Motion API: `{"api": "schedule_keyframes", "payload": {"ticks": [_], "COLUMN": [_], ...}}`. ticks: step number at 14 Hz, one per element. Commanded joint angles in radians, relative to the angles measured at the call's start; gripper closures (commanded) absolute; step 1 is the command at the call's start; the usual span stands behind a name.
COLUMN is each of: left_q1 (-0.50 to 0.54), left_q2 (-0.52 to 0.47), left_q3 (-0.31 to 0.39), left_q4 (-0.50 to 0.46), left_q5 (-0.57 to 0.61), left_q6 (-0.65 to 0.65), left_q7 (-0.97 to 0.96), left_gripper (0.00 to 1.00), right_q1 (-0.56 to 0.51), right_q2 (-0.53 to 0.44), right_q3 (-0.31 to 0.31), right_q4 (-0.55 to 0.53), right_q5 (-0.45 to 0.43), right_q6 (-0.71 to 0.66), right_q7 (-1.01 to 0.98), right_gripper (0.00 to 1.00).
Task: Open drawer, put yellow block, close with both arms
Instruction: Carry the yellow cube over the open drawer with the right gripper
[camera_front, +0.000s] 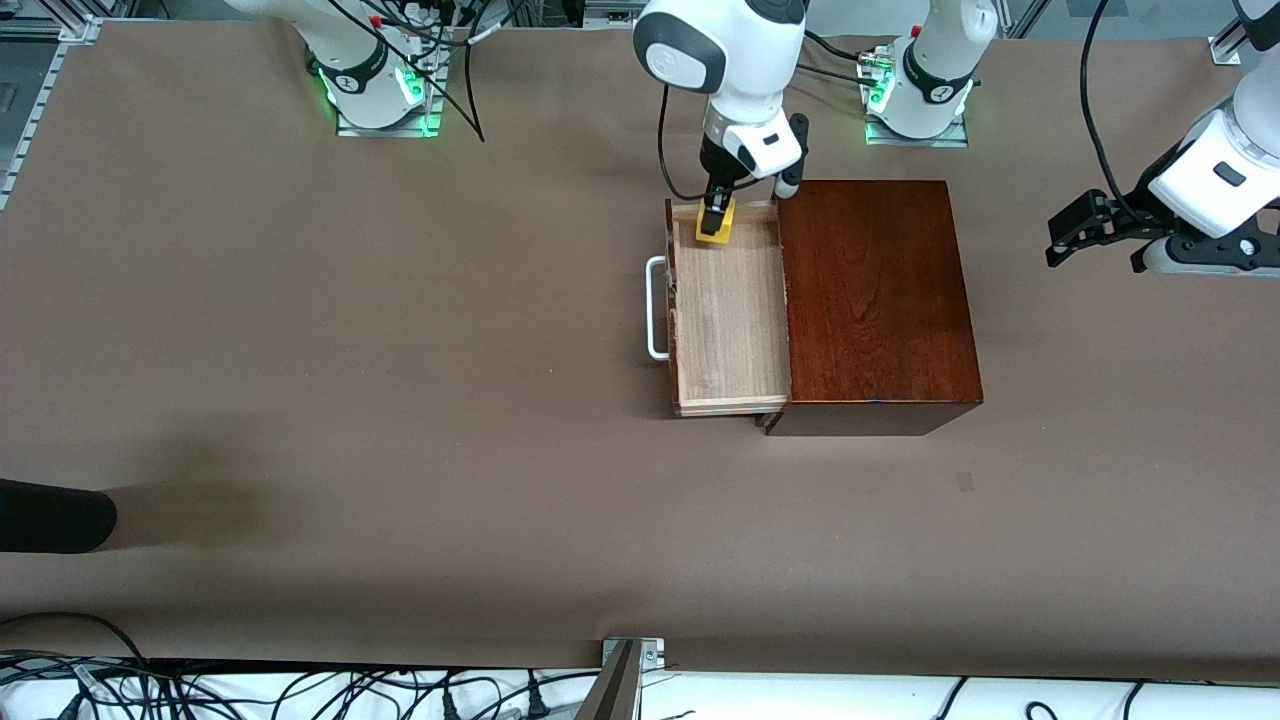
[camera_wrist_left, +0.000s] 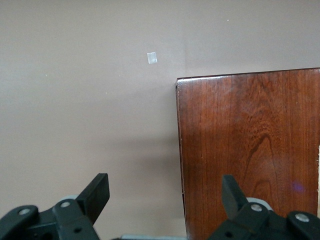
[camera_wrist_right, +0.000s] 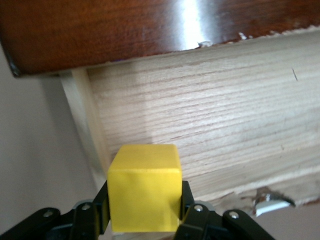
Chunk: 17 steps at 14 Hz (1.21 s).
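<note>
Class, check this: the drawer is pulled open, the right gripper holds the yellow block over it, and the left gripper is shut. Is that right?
One thing is wrong: the left gripper is open, as the left wrist view shows. The drawer is pulled open, and the right gripper holds the yellow block over it.

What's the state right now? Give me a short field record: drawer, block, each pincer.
drawer: pulled open from the wooden box, pale tray exposed, white handle toward the right arm's end of the table
yellow block: clamped in the right pincer, over the tray's corner farthest from the front camera, not released
right pincer: shut on the block, above the open tray
left pincer: open, waiting in the air past the box at the left arm's end of the table, holding nothing
</note>
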Motion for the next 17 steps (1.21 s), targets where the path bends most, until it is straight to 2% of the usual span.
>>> {"api": "schedule_keyframes", "payload": {"ticks": [1,10,16,17], "left_q1": [-0.005,-0.008,-0.011,-0.011], "left_q2": [0.016,0.016,0.016,0.016], "left_q3": [0.002,0.002,0.002,0.002], "left_q4": [0.035,0.035,0.037,0.037], "left_q5": [-0.007,-0.007,-0.007,-0.007], "left_q6": [-0.014,-0.014,-0.014,-0.014], "left_q7": [0.018,0.018,0.016,0.016], "left_gripper": [0.00,0.00,0.00,0.00], "right_q1": [0.002,-0.049,-0.064,-0.063], "right_q2": [0.044,0.097,0.113,0.113], "right_q3": [-0.007,-0.013,-0.015,-0.015], "right_q4": [0.066,0.061,0.055,0.058], "right_q5": [-0.035,-0.035,-0.035,-0.035], "right_q6": [-0.010,0.047,0.070,0.074], "right_q7": [-0.138,-0.269,-0.267,-0.257], "right_gripper": [1.00,1.00,1.00,0.22]}}
